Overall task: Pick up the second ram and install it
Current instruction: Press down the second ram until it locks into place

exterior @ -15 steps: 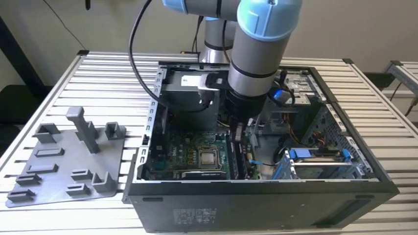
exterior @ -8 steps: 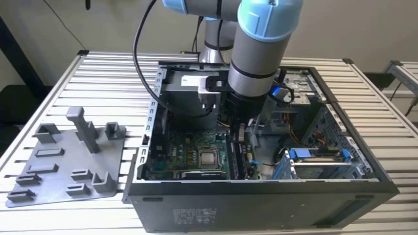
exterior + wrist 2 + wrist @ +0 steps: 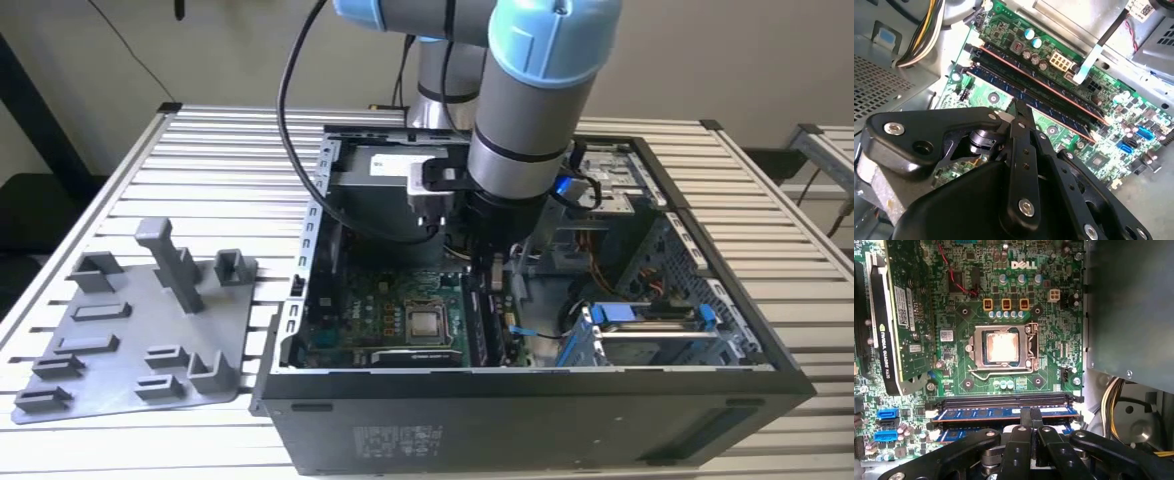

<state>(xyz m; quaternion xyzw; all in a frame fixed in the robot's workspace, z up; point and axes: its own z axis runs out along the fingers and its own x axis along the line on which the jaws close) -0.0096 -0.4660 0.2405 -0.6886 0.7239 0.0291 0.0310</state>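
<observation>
Gripper (image 3: pixel 1030 416): fingers pressed together, tips down among the memory slots.
Second ram (image 3: pixel 1004 412): lay seated in its slot on the motherboard (image 3: pixel 954 340), directly under the fingertips.

Slatted metal table (image 3: pixel 200 170), pale and evenly lit; plain beige wall (image 3: pixel 747 50) behind; second slatted surface (image 3: pixel 830 150) at exterior view's right.

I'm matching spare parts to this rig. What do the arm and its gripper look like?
The arm is a round silver-grey tube with pale blue joint caps and a black band lower down; a black cable loops beside it. The gripper is matt black: flat linkage bars joined by silver screws and pins, ending in narrow black fingers.
</observation>
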